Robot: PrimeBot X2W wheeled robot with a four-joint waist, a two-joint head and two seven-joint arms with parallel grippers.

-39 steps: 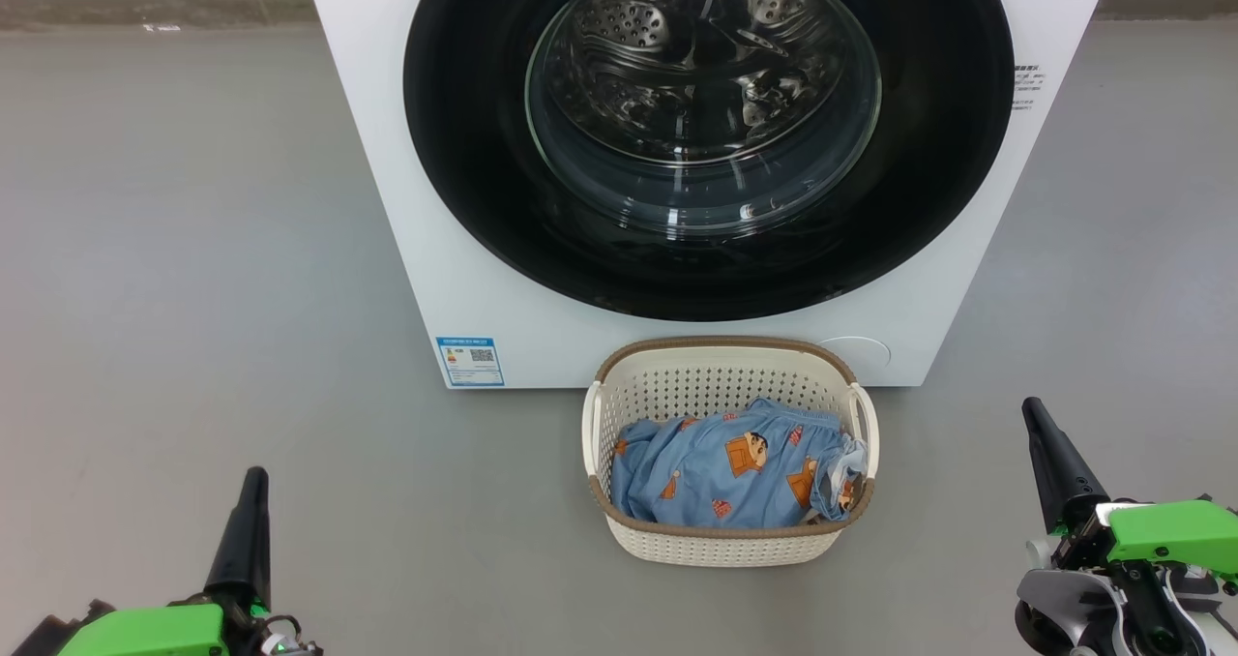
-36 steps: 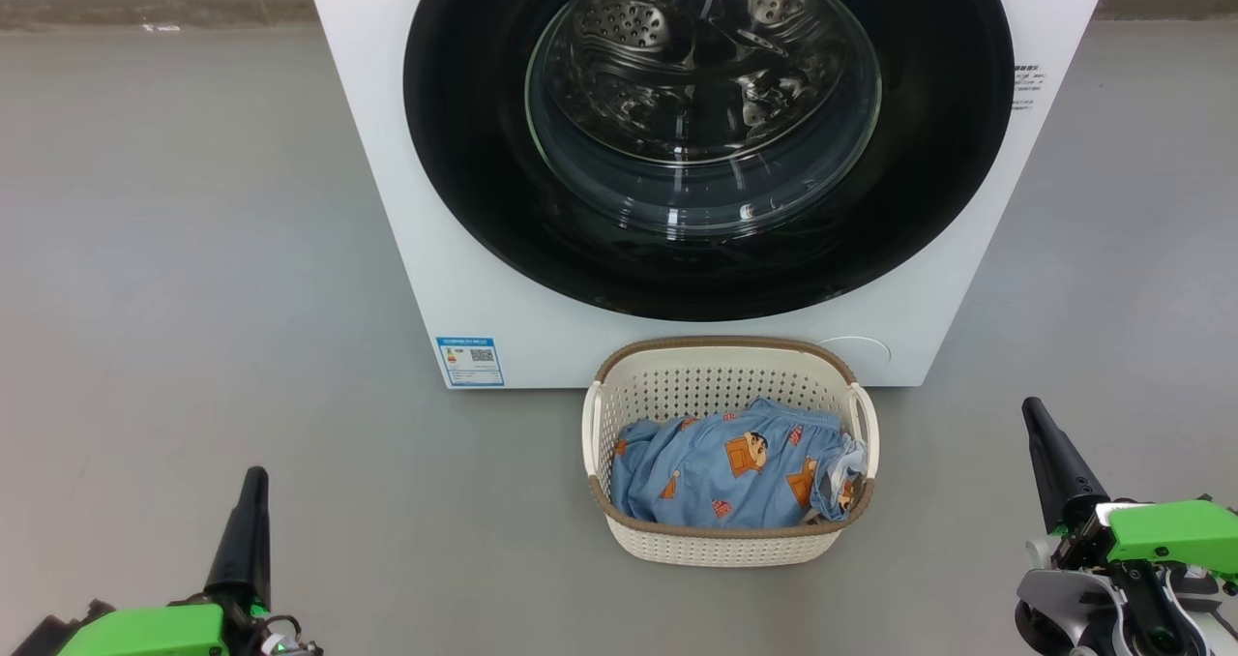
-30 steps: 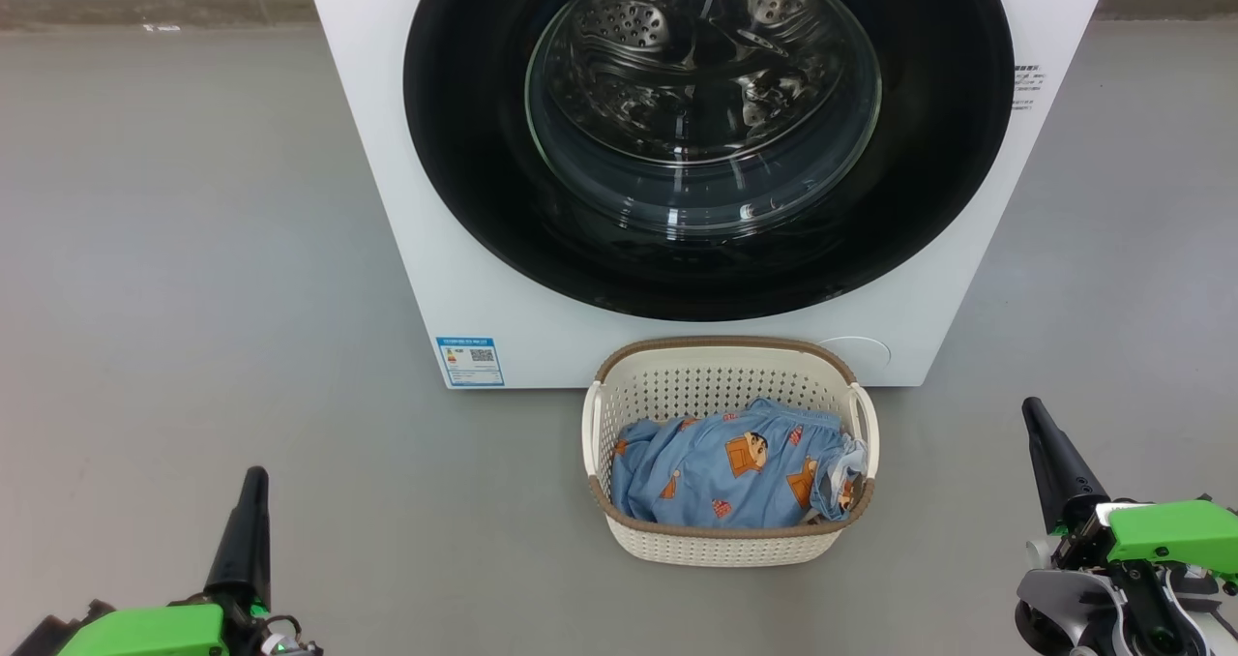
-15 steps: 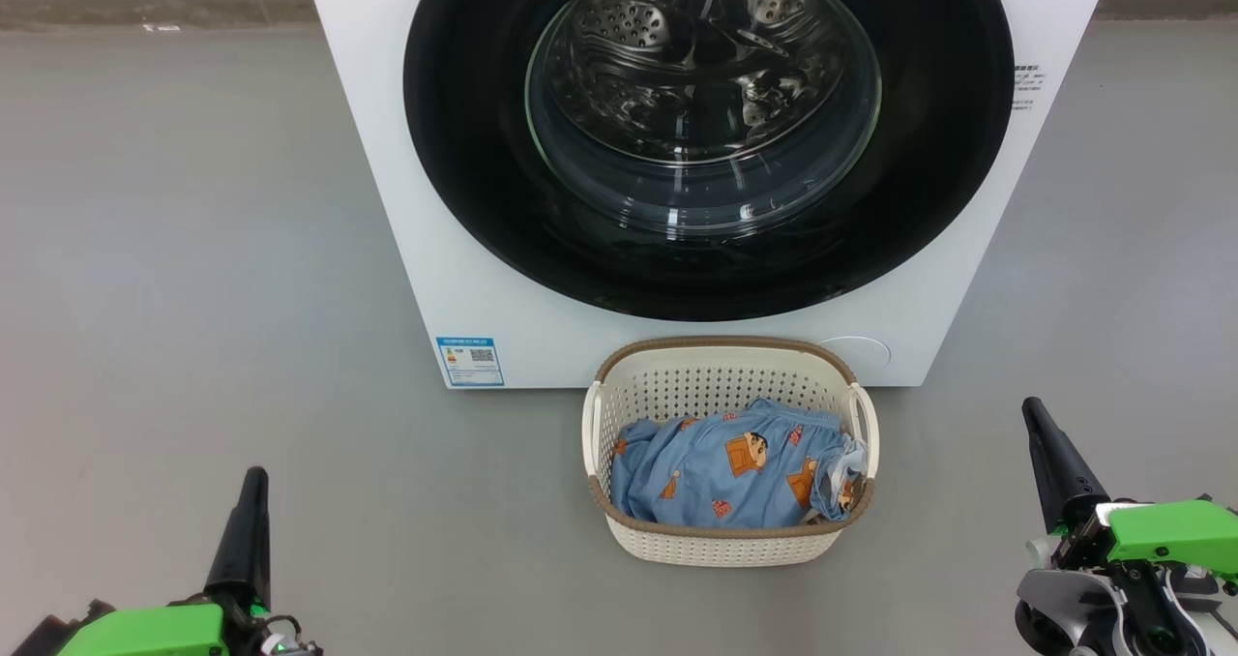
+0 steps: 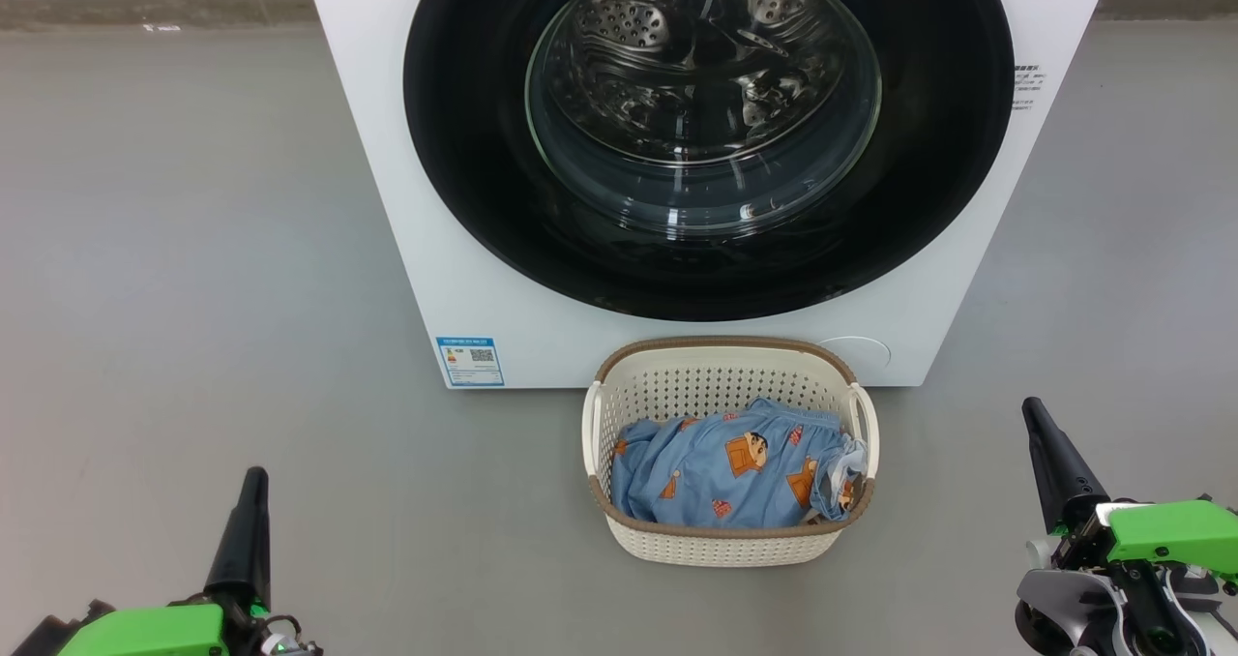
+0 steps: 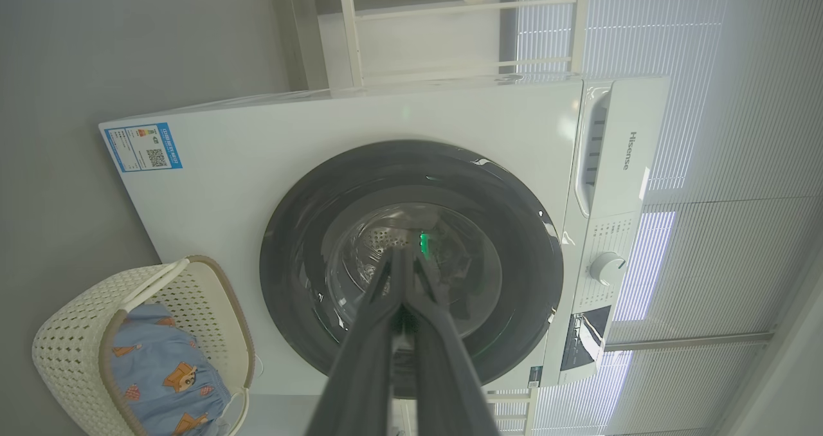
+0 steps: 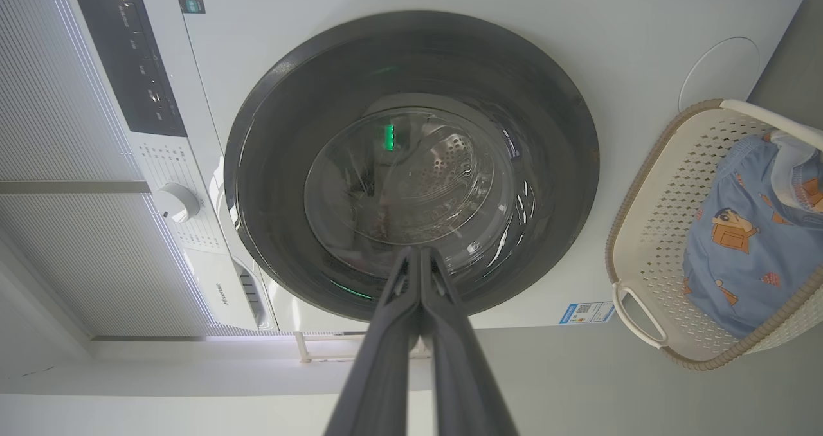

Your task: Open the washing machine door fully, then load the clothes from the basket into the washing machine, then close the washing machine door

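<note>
The washer (image 5: 474, 298) stands square on the grey floor (image 5: 193, 250). Its door (image 5: 464, 104) is closed, the black rim flush against the white front. Through the glass bowl I can see the steel drum (image 5: 677, 37), and nothing lies inside it.

The basket (image 5: 716, 545) sits on the floor just in front of the washer, below the lower edge of the door and a little right of the blue label (image 5: 470, 360). The clothes (image 5: 735, 477) are in the basket, a bunched heap of light blue printed fabric. It fills the bottom and leans toward the near wall, with a bit of white trim at the right side.

The left gripper (image 5: 255, 477) hangs low at the left, well apart from the basket. Its two dark fingers are pressed together on nothing and point toward the washer. The right gripper (image 5: 1033, 406) is low at the right, a little farther forward and also clear of the basket. It is closed and empty too, with its fingertips meeting and aimed at the door.
</note>
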